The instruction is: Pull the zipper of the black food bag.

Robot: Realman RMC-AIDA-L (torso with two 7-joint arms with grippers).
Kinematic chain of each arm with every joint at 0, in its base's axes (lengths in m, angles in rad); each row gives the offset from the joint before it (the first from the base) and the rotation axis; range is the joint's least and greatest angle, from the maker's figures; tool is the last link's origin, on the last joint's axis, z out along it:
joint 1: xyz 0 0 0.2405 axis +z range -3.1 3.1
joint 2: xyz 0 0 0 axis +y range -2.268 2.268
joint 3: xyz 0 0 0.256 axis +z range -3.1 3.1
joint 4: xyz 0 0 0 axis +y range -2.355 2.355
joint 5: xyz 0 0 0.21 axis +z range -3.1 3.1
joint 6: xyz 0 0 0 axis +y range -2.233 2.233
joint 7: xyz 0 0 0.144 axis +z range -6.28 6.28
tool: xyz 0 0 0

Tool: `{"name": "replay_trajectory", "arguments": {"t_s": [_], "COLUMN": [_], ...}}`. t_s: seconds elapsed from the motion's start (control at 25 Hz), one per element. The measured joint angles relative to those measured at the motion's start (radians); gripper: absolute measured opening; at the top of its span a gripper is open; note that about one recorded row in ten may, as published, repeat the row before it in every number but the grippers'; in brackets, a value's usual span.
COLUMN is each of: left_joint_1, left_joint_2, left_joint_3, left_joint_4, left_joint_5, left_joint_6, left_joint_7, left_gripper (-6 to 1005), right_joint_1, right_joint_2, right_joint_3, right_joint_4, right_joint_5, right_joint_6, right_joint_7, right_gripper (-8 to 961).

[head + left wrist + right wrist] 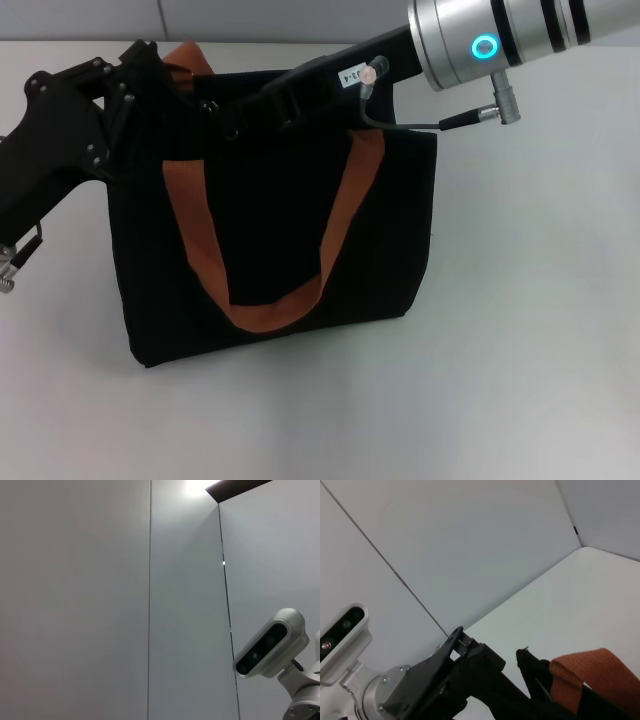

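Note:
The black food bag [270, 240] stands upright on the white table [520, 350] in the head view, one orange-brown handle [200, 240] looping over its front. My left gripper [150, 75] sits against the bag's top left corner, beside the second handle [190, 60]. My right gripper [235, 115] reaches in from the upper right and rests over the middle of the bag's top edge. The zipper is hidden under the two grippers. The right wrist view shows the left gripper [470, 670] next to a raised bit of black fabric and an orange-brown handle [590, 672].
A grey cable and plug [480, 118] hang from the right arm above the bag's top right corner. Pale wall panels stand behind the table. The other arm's wrist camera [270, 642] appears in each wrist view [342, 630]. Bare table lies to the right and front of the bag.

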Motion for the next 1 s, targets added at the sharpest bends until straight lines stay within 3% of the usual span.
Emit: {"name": "replay_trajectory", "arguments": {"t_s": [1.0], "left_joint_1": [0.009], "left_joint_2": [0.000], "left_joint_3": [-0.044], "left_joint_4": [-0.011], "left_joint_5": [0.001], "left_joint_6": [-0.042], "left_joint_7": [0.002], "left_gripper": [112], "right_joint_1": [0.048], "right_joint_2": [0.003], "right_joint_3": [-0.006], "right_joint_4": [-0.134], "right_joint_5": [-0.238], "right_joint_6": [0.005], "right_joint_7": [0.216], "right_gripper": [0]}}
